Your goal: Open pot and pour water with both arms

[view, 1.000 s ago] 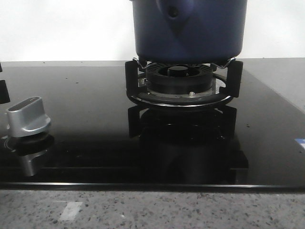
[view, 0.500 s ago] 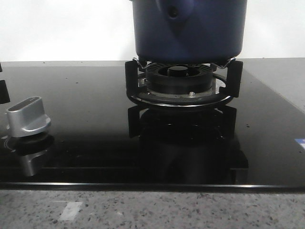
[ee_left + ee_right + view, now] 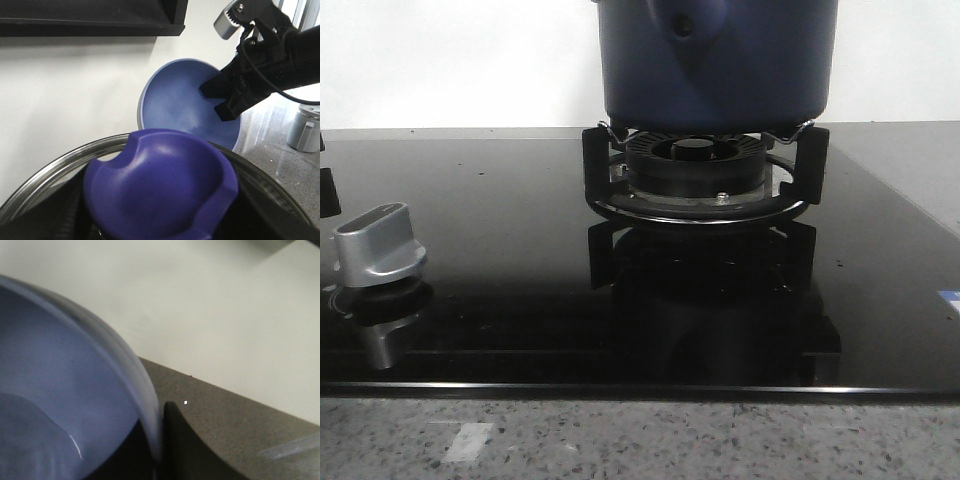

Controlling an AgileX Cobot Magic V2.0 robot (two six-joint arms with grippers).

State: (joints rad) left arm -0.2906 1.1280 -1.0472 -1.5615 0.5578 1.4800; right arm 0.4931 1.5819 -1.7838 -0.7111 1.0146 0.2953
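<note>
pot (image 3: 720, 60) sits on the black burner ring (image 3: 700, 190) of the glass cooktop (image 3: 500, 250), top cut off by the front view's edge. blue handle mount (image 3: 685, 25) with its dark round hole faces the camera. left wrist view: purple lid knob (image 3: 160, 187) fills the foreground on a glass lid with a metal rim (image 3: 55, 170); left tool's dark fingers show at both sides of the knob, gripping it. behind it a light-blue bowl (image 3: 180, 107) is tilted, open side toward the camera. right tool (image 3: 225, 97) clamps the bowl's rim, 1 finger inside. right wrist view confirms: rim (image 3: 140, 385) pinched against a dark finger (image 3: 180, 440). silver knob (image 3: 378, 245) at front left of the cooktop. speckled worktop (image 3: 720, 440) along the front edge.
</note>
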